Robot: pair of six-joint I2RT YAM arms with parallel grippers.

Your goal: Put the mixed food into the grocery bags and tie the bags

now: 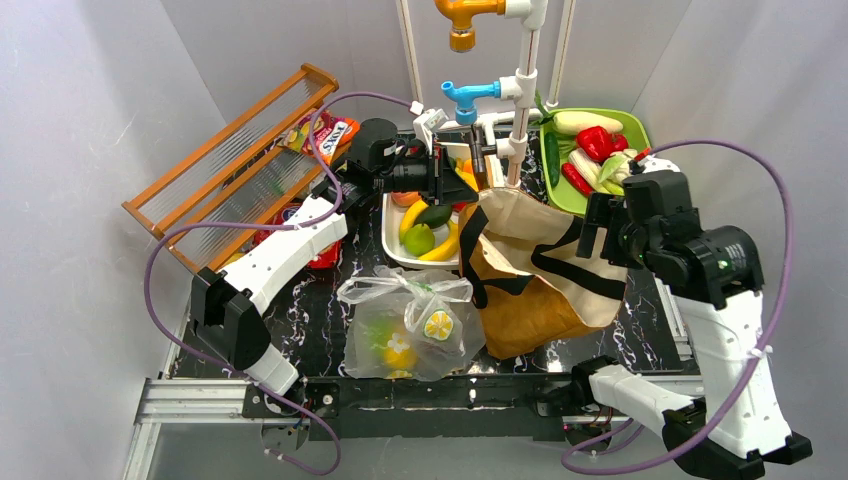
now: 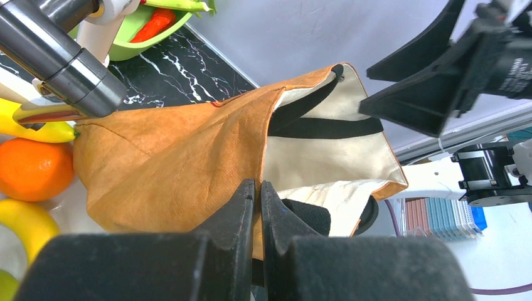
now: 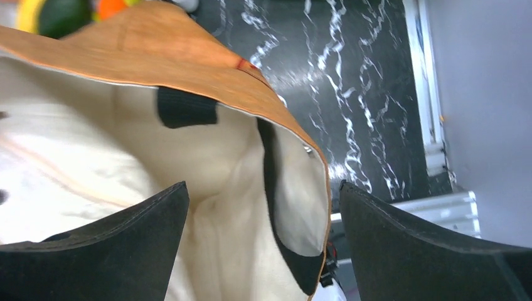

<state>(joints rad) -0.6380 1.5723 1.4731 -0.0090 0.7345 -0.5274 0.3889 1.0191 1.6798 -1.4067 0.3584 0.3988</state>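
Observation:
The tan tote [image 1: 540,285] with black straps stands on the black marble table, mouth facing up. My left gripper [image 1: 468,190] is shut on the tote's left rim [image 2: 188,163], the cloth pinched between its fingers [image 2: 244,200]. My right gripper [image 1: 592,228] stands open at the right rim; the cream lining [image 3: 94,144] and the rim's corner [image 3: 310,188] sit between its spread fingers [image 3: 144,232]. The clear lemon-print bag [image 1: 410,325] rests in front with fruit inside, its top gathered. Bananas, an avocado and an orange [image 2: 34,168] lie in the white tray [image 1: 388,232].
A green tray [image 1: 552,180] of vegetables sits at the back right. A wooden rack [image 1: 235,160] leans at the left with snack packets [image 1: 325,130] behind it and a red packet [image 1: 325,255] beside my left arm. White pipes with taps [image 1: 520,90] stand behind the tote.

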